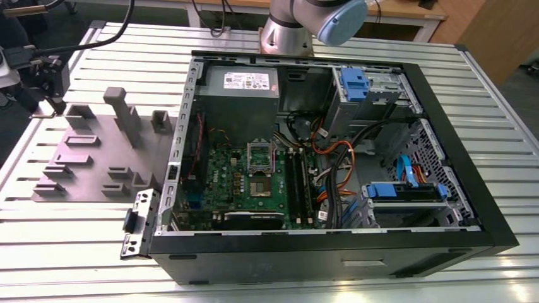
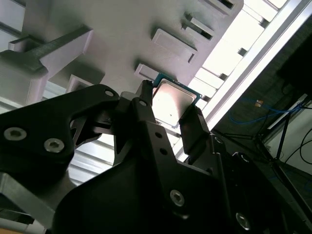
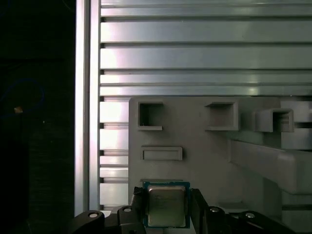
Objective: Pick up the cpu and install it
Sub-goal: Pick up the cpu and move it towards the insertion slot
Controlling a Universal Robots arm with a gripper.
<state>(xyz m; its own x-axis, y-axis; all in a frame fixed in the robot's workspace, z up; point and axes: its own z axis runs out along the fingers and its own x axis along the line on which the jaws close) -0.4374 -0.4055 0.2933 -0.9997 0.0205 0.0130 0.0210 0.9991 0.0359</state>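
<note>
The cpu [image 3: 166, 207], a small square chip with a silvery metal top and green edge, sits between the two black fingers of my gripper [image 3: 166, 199], which is shut on its opposite sides. In the second wrist view the cpu [image 2: 171, 101] shows held in the gripper [image 2: 169, 105], well above the grey fixture plate [image 2: 122, 39]. In the exterior view the green motherboard [image 1: 240, 189] lies inside the open computer case [image 1: 337, 252], with its socket [image 1: 259, 184] bare and the metal socket frame [image 1: 259, 151] flipped up.
The grey fixture plate [image 1: 84, 158] with raised holders and pockets lies at the exterior view's left of the case on a ribbed aluminium table [image 1: 67, 227]. Cables [image 1: 332, 158], blue drive brackets [image 1: 404, 189] and a grey power supply [image 1: 240, 85] crowd the case. The arm's base [image 1: 291, 28] stands behind.
</note>
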